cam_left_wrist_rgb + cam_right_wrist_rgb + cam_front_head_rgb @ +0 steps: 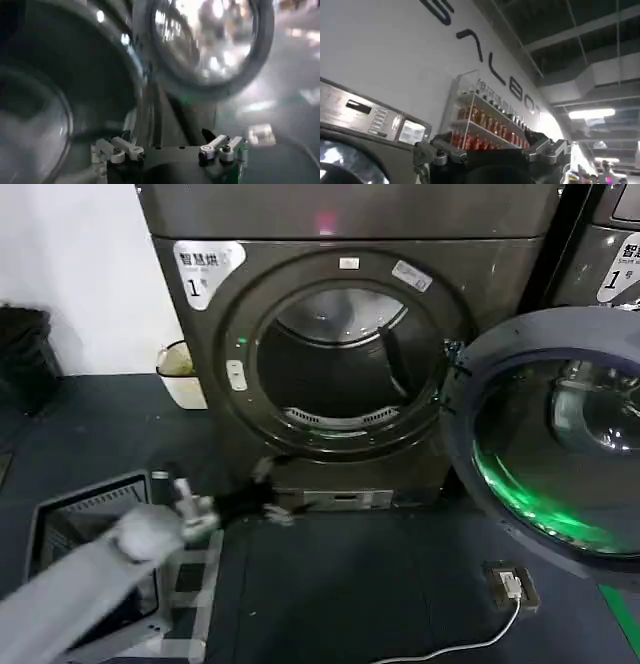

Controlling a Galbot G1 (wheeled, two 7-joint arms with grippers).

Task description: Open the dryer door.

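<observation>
So the dryer door (560, 449) is swung wide open on the right, drum (335, 364) fully exposed. Our left gripper (265, 504) hangs low, just in front of the machine's base; jaws look spread in the wrist view. Right gripper's (492, 157) jaws are open.

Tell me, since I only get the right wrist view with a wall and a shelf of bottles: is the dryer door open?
Observer: Yes. In the head view the dryer door stands wide open, to the right of the drum opening.
Visitor: Where is the other arm?
Observer: The left gripper is low in front of the machine, below the opening.
Visitor: Anything on the floor?
Observer: A small box with a white cable lies beneath the open door.
</observation>
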